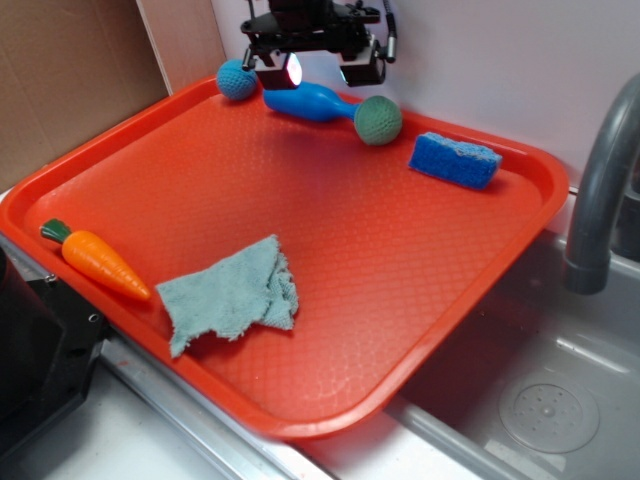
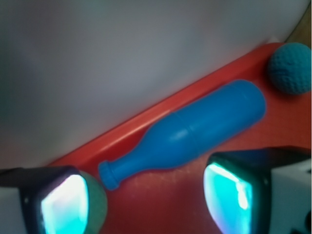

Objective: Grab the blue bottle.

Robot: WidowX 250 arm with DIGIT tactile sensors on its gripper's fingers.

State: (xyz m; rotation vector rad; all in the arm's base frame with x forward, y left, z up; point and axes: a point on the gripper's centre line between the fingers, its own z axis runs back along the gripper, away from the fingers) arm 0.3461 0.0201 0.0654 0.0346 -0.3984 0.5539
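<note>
Jaws were spread wide and held nothing; gripper [image 1: 318, 70] hung above the far edge of the orange tray [image 1: 520, 235], right over the blue bottle [image 1: 308, 101]. In the wrist view both fingers [image 2: 234, 195] sat at the bottom of frame, one each side, glowing cyan, with the bottle lying across the gap just beyond them. No contact visible between fingers and bottle.

Bottle lay on its side on the tray floor, along the back rim. Fat end pointed toward the blue-teal crocheted ball [image 1: 237, 79], narrow neck toward the green crocheted ball [image 1: 378, 119]. Neck cap sat just beside the green ball; could not tell if they touched. Wrist view showed the same: cap [image 2: 108, 175] close to the green ball [image 2: 97, 202], which was partly hidden behind one finger, and the teal ball [image 2: 290, 68] just off the fat end, small gap between.

Blue sponge [image 1: 455, 160] sat further along the back of the tray, near the green ball but apart from it. Toy carrot [image 1: 95, 260] lay at the near-left rim, green top toward the corner. Crumpled grey-green cloth [image 1: 232, 295] lay just beside the carrot's tip, toward the tray front.

Tray rested over a steel sink [image 1: 540, 400], grey faucet [image 1: 600, 190] at the right. White wall behind the tray, cardboard panel [image 1: 70, 70] at the back left.
</note>
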